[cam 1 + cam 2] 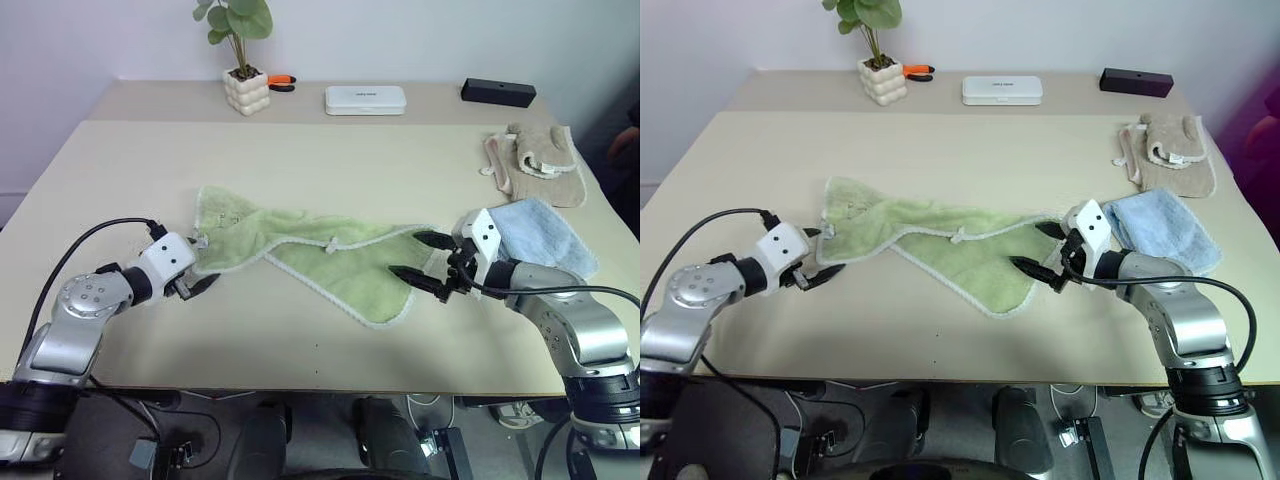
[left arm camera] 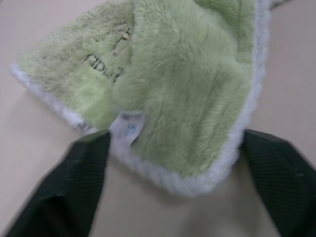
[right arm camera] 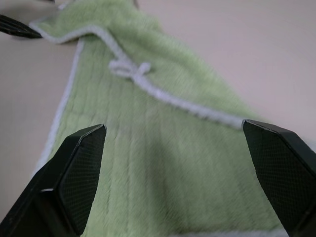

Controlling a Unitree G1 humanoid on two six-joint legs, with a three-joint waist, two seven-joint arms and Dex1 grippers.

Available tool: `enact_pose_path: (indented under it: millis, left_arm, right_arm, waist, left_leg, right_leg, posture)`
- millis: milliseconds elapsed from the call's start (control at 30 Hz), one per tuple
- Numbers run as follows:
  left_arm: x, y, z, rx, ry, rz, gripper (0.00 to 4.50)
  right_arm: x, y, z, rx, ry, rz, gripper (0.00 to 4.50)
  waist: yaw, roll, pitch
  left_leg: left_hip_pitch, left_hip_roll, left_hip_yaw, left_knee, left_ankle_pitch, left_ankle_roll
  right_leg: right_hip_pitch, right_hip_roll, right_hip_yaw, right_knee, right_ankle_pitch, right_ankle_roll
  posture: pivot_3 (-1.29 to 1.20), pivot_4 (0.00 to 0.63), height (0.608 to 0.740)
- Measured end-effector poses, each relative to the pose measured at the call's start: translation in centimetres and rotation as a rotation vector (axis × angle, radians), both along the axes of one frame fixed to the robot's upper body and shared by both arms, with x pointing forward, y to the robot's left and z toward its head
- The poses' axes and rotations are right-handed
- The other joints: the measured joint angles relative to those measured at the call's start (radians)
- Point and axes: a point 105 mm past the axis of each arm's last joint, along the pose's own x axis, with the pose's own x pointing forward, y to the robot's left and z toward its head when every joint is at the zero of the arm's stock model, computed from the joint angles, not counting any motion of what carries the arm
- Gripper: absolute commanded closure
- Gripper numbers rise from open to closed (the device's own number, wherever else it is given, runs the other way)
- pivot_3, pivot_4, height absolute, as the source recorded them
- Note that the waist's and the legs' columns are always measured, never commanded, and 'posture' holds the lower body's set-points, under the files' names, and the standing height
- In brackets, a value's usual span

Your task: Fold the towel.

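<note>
— Where's the towel [image 1: 330, 258] lying?

— Flat on the beige surface [image 1: 300, 160], stretched crosswise in front of the robot. Its long axis runs from the robot's left to its right, with the left end bunched and narrow and the right part spreading into a broad flap that dips toward the near edge. The small white loop [image 1: 334, 245] sits about midway along.

— And the arms?

— The left gripper [image 1: 200, 263] is at the towel's left corner, jaws apart on either side of that whitish edge; the wrist view shows the corner between the fingers, not yet pinched. The right gripper [image 1: 420, 256] is at the right end, jaws spread wide over the green pile, holding nothing.

— Anything else nearby?

— A folded light blue towel [image 1: 545, 235] just behind the right gripper, a beige mitt-like cloth [image 1: 535, 160] farther back, and a potted plant [image 1: 243, 60] at the far side.
</note>
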Motion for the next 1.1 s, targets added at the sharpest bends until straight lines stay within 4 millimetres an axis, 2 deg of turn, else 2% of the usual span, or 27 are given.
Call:
enact_pose_path:
  millis: [167,300,433,533,600,667,800,867,967,1100]
  left_arm:
    - [0.3,-0.2,-0.6,-0.029,0.005,-0.006,4.35]
    - [0.3,0.1,-0.6,-0.026,0.002,0.004,4.43]
    - [0.1,0.5,-0.5,-0.022,-0.017,0.033,4.43]
    - [0.1,1.3,1.1,-0.052,-0.089,0.079,4.43]
    - [0.0,1.4,2.9,-0.074,-0.158,0.09,4.43]
    - [-0.5,1.4,3.6,-0.087,-0.188,0.093,4.43]
    - [-1.4,1.3,2.8,-0.09,-0.158,0.1,4.43]
    - [-1.8,1.3,2.3,-0.089,-0.139,0.105,4.43]
    - [-2.0,1.1,2.2,-0.099,-0.136,0.102,4.5]
    - [-2.3,1.0,2.0,-0.109,-0.125,0.106,4.5]
  right_arm:
    - [0.2,0.1,0.1,-0.012,-0.025,-0.011,0.0]
    - [1.1,0.1,0.6,-0.053,-0.069,-0.022,0.0]
    - [2.4,-0.9,2.0,-0.134,-0.133,-0.038,0.0]
    - [3.2,-1.9,1.8,-0.216,-0.145,-0.043,0.0]
    - [3.6,-2.3,1.5,-0.262,-0.149,-0.04,0.0]
    - [3.9,-2.5,1.2,-0.312,-0.157,-0.019,0.0]
    - [4.5,-2.9,0.1,-0.367,-0.152,-0.001,0.0]
    - [5.5,-3.2,-0.1,-0.388,-0.162,-0.016,0.0]
    - [7.0,-3.4,-0.7,-0.432,-0.184,-0.041,0.87]
    - [7.6,-3.4,-1.9,-0.455,-0.178,-0.048,2.86]
  waist:
    - [-0.004,0.0,0.0]
    - [-0.008,0.0,0.0]
    - [-0.006,0.0,0.0]
    - [-0.005,0.0,0.0]
    - [-0.005,0.0,0.0]
    - [-0.005,0.0,0.001]
    - [-0.008,0.0,0.001]
    - [-0.011,0.0,0.001]
    - [-0.013,0.0,0.0]
    - [-0.012,0.0,0.001]
  left_leg:
    - [0.0,0.0,0.0,0.0,0.0,0.0]
    - [0.0,0.0,0.0,0.0,0.0,0.0]
    - [0.0,0.0,0.0,-0.001,0.0,0.0]
    - [-0.001,0.0,0.0,-0.002,0.0,0.0]
    - [0.0,0.0,0.0,-0.002,0.0,0.0]
    - [0.0,0.0,0.001,-0.003,0.0,0.0]
    - [0.0,0.0,0.001,-0.004,0.0,0.0]
    - [0.0,0.0,0.001,-0.004,0.0,0.0]
    - [0.001,0.0,0.001,-0.005,0.001,-0.002]
    - [0.0,0.0,0.001,-0.009,0.002,-0.003]
  right_leg:
    - [-0.001,0.0,0.0,0.001,0.0,0.0]
    - [-0.002,0.0,0.0,0.002,0.0,0.0]
    - [-0.002,0.0,0.0,0.001,0.0,0.0]
    - [-0.002,0.0,0.0,0.001,0.0,0.0]
    - [-0.002,0.0,0.0,0.001,0.0,0.0]
    - [-0.002,-0.001,0.0,0.001,0.0,0.0]
    - [-0.003,0.0,0.0,0.001,0.0,0.0]
    - [-0.003,0.0,0.0,0.001,0.0,0.0]
    - [-0.003,0.0,0.0,0.001,0.0,0.0]
    - [-0.004,0.0,0.0,0.0,0.0,0.0]
  posture:
    - [0.0,0.15,0.737]
    - [0.0,0.15,0.737]
    - [0.0,0.15,0.737]
    - [0.0,0.15,0.737]
    - [0.0,0.15,0.737]
    - [0.0,0.15,0.737]
    - [0.0,0.15,0.737]
    - [0.0,0.15,0.737]
    - [0.0,0.15,0.737]
    - [0.0,0.15,0.737]
